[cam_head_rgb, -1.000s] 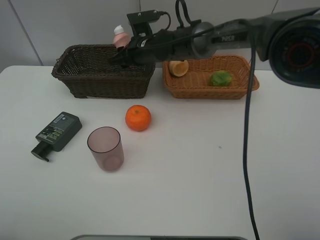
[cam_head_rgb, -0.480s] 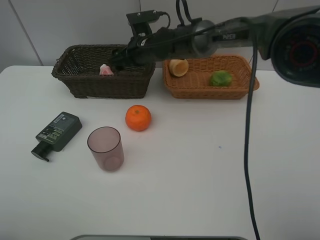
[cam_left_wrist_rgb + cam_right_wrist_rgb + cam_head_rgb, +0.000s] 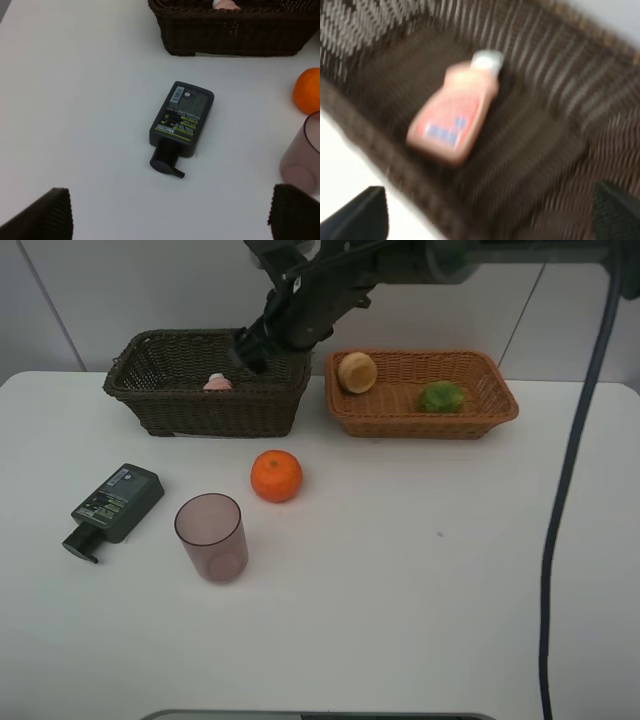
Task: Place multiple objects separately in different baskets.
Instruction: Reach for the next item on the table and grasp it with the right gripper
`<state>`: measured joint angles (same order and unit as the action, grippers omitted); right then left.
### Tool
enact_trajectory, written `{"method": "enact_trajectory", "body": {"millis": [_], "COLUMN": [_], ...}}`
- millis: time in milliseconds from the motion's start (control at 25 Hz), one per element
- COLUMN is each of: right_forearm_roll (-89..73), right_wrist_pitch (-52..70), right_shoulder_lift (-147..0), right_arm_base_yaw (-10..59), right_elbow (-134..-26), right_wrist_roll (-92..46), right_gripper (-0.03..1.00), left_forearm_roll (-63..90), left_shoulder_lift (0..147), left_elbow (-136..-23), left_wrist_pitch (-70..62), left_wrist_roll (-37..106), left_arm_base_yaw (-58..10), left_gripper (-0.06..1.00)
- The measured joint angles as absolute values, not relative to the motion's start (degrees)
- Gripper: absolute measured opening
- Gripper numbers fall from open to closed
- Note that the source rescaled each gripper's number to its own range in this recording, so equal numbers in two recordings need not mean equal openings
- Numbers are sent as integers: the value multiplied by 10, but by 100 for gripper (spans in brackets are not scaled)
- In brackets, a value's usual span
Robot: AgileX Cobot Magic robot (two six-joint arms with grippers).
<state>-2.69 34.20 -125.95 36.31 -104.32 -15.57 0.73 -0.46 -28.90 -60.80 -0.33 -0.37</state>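
Observation:
The small pink bottle [image 3: 455, 120] lies on its side inside the dark brown basket [image 3: 200, 405]; the exterior view shows the pink bottle [image 3: 217, 383] just over the rim. My right gripper [image 3: 245, 352] hangs open above that basket's right end, holding nothing. The light tan basket [image 3: 420, 426] contains the red-yellow fruit [image 3: 357, 372] and the green fruit [image 3: 441, 396]. On the table rest the orange [image 3: 276, 476], the mauve cup [image 3: 211, 537] and the dark green pump bottle [image 3: 182, 120], lying flat. My left gripper [image 3: 170, 220] is open, short of the pump bottle.
The right arm reaches from the upper right across the back of the table, above the tan basket. A black cable [image 3: 560, 540] hangs down the right side. In the left wrist view the orange [image 3: 308, 91] and the cup [image 3: 302, 160] sit beside the pump bottle.
The right gripper opened and let go of the pink bottle, which dropped into the dark brown basket. The right arm has since lifted upward. Everything else stayed still.

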Motion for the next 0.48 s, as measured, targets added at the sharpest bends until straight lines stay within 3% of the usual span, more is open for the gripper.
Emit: {"method": "enact_trajectory", "body": {"millis": [200, 480], "right_forearm_roll": [-10, 63], "right_wrist_pitch": [485, 529], "right_shoulder_lift": [-1246, -1245], "right_arm_base_yaw": [371, 406], "right_elbow": [-1044, -1044], "right_wrist_roll": [-151, -68], "right_gripper": [76, 76], "left_forearm_roll": [7, 7], "left_shoulder_lift": [-5, -5], "left_elbow": [-289, -289], "left_wrist_pitch": [-608, -608], "left_wrist_roll": [-3, -3], "left_arm_base_yaw": [-4, -4], "left_gripper": [100, 100]}}
